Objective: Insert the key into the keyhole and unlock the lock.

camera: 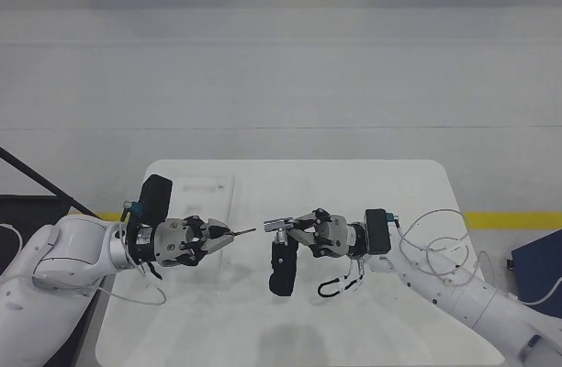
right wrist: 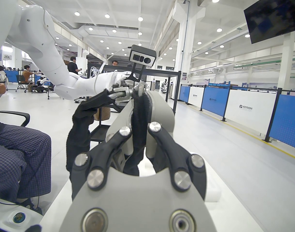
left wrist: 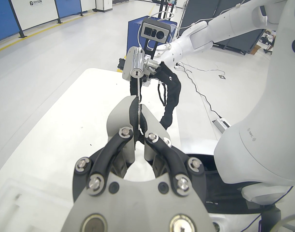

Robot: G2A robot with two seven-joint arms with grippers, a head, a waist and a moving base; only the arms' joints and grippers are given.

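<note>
- Ahead of the right gripper [right wrist: 140, 97], the lock [left wrist: 134, 61] body is mostly hidden by the gripper's own fingers, which clench its black-sleeved cable [left wrist: 172, 92].
- Left gripper [left wrist: 138, 108] pinches the key [left wrist: 138, 90] — tip just short of the keyhole [left wrist: 137, 73], straight ahead.
- White table [camera: 391, 193] below both; yellow floor line [camera: 520, 220] beyond, open hall around.

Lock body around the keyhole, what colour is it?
The lock body is shiny silver metal; its fabric sleeve is black. Clearest in the left wrist view.
</note>
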